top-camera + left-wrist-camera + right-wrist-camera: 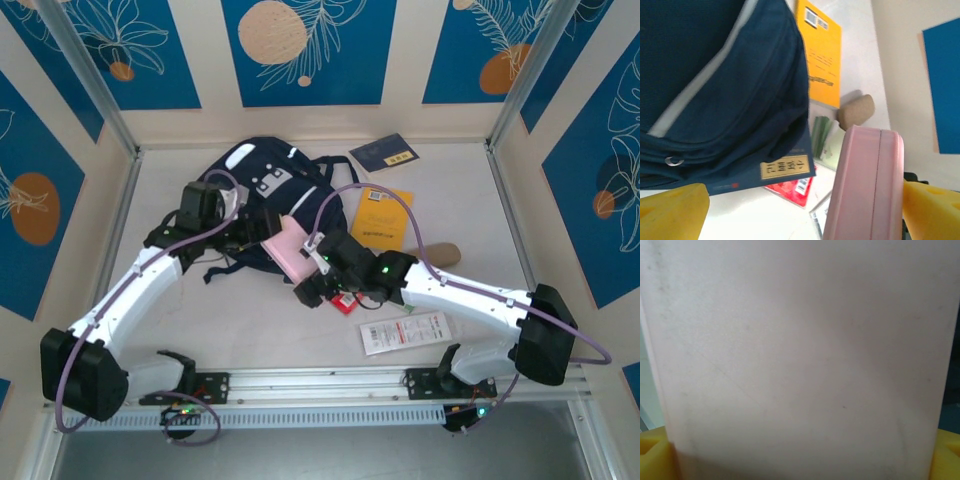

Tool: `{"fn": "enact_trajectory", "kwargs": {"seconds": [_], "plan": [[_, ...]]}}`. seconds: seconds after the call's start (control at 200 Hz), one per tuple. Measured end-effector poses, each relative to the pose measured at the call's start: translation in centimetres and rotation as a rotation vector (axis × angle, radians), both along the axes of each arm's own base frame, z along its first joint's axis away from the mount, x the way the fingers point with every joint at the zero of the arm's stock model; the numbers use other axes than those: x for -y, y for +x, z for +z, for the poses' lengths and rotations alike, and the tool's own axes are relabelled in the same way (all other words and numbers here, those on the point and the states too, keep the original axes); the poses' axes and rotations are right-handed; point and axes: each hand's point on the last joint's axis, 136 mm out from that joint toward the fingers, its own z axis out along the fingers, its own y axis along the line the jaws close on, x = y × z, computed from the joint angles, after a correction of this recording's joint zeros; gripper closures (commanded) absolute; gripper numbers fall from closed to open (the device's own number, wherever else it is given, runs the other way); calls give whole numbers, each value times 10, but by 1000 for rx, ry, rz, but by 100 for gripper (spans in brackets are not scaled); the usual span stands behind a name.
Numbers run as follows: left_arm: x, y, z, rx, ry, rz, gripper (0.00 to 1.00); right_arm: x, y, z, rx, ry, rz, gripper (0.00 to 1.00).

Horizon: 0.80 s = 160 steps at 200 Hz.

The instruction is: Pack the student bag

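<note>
A: How far along?
B: Early, by the look of it; nothing seen inside the bag (262, 180), and cannot tell whether open or zipped
A: Much left to pack?
B: Plenty, going by the table (200, 330): spotted lying loose, a yellow book (382, 218), a navy booklet (384, 152), a tan lump (445, 254), a white packet (405, 332) and a red pack (345, 301); would guess most are meant to go in
A: Anything in hand?
B: Yes, clamped in the right gripper (800, 460): a pink case (287, 250), pinched between its yellow pads (652, 455), poised over the bag's near right edge, not yet in
A: And the left gripper (802, 215)?
B: Spread wide, holding nothing; sits just beside the case, touching or not hard to say
A: Where to find the bag, then?
B: Back centre of the table, lying flat, with straps trailing toward the near side; just ahead of the left gripper, and just behind and left of the right one with its case
</note>
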Motion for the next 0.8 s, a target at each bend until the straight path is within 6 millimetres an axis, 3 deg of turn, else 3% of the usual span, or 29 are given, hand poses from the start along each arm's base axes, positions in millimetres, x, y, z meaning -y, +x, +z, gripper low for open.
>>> {"fn": "enact_trajectory", "kwargs": {"seconds": [0.195,0.4,0.47,0.585,0.8], "plan": [[29,-9,11,8,-105,-61,40,-2,2,4,7,21,-1,37],[40,-11,15,3,-172,-81,67,2,7,9,3,44,-27,32],[42,-11,19,17,-184,-91,71,2,7,12,-4,63,-30,26],[43,-10,23,20,-201,-86,73,4,7,15,9,82,-33,4],[42,-7,24,-18,-223,-36,69,23,3,27,26,187,-91,0]]}}
